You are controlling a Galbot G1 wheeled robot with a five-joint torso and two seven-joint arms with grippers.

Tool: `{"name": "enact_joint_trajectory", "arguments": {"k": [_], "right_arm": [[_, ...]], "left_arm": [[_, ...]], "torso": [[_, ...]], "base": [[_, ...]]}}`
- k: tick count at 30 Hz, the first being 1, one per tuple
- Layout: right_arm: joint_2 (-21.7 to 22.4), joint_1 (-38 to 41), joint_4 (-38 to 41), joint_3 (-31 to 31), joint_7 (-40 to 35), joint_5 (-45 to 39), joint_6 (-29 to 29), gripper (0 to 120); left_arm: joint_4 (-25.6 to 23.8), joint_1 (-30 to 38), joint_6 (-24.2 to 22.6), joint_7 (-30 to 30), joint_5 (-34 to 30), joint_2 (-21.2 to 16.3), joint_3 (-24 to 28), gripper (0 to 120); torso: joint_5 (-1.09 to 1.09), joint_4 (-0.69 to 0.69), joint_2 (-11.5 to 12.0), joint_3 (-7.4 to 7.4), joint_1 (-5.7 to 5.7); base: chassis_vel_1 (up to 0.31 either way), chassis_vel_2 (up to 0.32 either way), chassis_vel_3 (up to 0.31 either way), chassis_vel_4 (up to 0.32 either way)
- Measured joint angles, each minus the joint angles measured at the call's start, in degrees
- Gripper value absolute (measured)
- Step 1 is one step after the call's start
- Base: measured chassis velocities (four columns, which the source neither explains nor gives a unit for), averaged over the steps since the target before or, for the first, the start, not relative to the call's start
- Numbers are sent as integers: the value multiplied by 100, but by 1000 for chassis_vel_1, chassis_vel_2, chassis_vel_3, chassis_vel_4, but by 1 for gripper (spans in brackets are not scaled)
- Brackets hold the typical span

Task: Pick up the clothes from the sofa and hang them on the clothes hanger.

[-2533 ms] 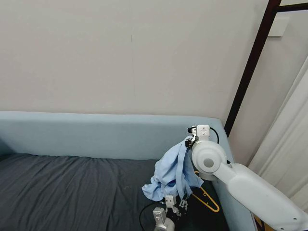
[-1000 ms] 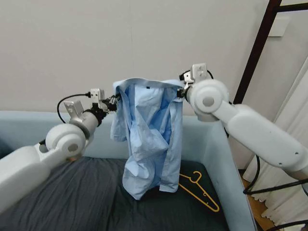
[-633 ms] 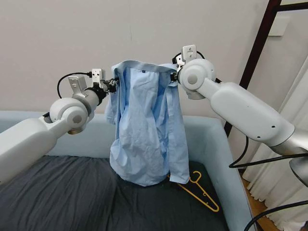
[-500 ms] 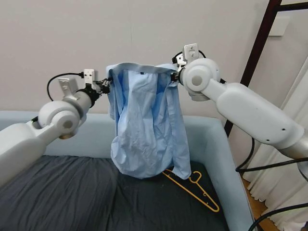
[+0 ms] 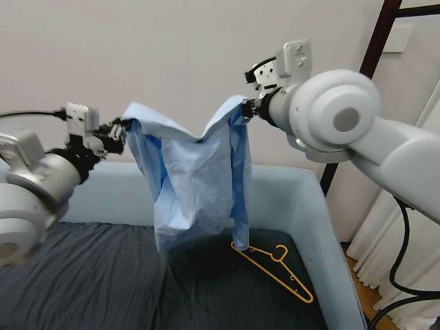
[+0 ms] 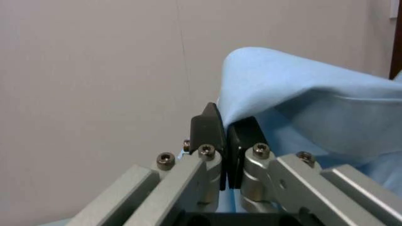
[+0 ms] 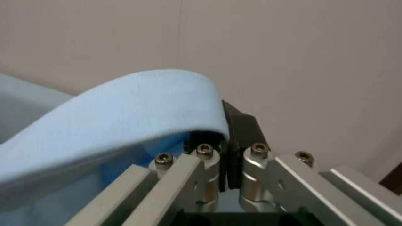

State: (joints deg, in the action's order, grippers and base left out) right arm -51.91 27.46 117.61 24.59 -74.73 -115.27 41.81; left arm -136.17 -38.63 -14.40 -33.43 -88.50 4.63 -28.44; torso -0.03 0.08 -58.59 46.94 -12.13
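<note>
On my left side, the left arm comes in from the picture's edge with its rounded white elbow low and its forearm rising toward the middle. The left gripper (image 5: pixel 122 127) sits out at shoulder height above the sofa's back. From its wrist camera I see the two black fingers (image 6: pixel 207 128) pressed together on a fold of the light blue cotton shirt (image 5: pixel 196 179), pinching one upper edge of it.

The shirt hangs stretched between both grippers. Its top edge sags into a shallow dip in the middle, and the body drops in loose folds in front of the pale blue upholstered sofa (image 5: pixel 289 199). The hem is above the dark grey seat cushion (image 5: pixel 82 275), clear of it as far as I can judge.

The right gripper (image 5: pixel 246 108) is a little higher than the left one, against the plain wall. Its fingers (image 7: pixel 246 127) are clamped on the shirt's other upper edge, and the cloth curls over them. The right arm reaches in from the right, with its big round joint close to the head camera and the forearm pointing left.

Below, a thin orange wire hanger (image 5: pixel 275 265) lies flat on the seat near the sofa's right end. The shirt's lowest corner hangs just over it, and I cannot tell whether they touch. Further right stand a dark wooden pole (image 5: pixel 357 89) and a white curtain (image 5: pixel 412 227).
</note>
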Motion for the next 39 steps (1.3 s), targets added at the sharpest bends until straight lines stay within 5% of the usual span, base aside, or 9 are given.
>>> {"name": "enact_joint_trajectory", "arguments": {"k": [7,14,18,23,24,28,33,39], "right_arm": [[463,-417,366,-150,-334,-574,1,0],[233,-2340,189,-392,-87,337,2,0],[-220,-3545,-435,-225,427,1556,-98,0],[-666,-4083,-1084,174,1107,2691,-215,0],[-666,-4083,-1084,174,1107,2691,-215,0],[-1247,-4329,-1917,349,1615,3465,-347,0],[-1776,-4364,-2837,309,1932,4116,-492,0],[-2013,-4365,-3398,272,2139,4512,-555,0]], "left_arm": [[92,-90,-418,-476,-101,257,42,0],[490,-490,-473,-500,772,1349,913,0],[1295,-502,-438,-501,1488,2192,2013,0],[2148,-454,-142,-445,2459,3013,3012,0],[2148,-454,-142,-445,2459,3013,3012,0],[3394,-282,155,-83,3275,3990,3426,0],[4159,-244,254,115,3615,4369,3457,0],[4312,-443,271,239,3757,4356,3296,0]], "torso": [[-3,1,0,1,0],[-4,0,2,3,-2],[-3,0,2,3,-2],[-3,-1,2,3,-2],[-3,-1,2,3,-2],[-4,1,2,3,-2],[-2,-1,3,4,-3],[-2,-2,2,2,-2]], "base": [[0,0,0,0],[0,0,0,0],[0,0,0,0],[0,0,0,0],[0,0,0,0],[0,0,0,0],[0,0,0,0],[0,0,0,0]]}}
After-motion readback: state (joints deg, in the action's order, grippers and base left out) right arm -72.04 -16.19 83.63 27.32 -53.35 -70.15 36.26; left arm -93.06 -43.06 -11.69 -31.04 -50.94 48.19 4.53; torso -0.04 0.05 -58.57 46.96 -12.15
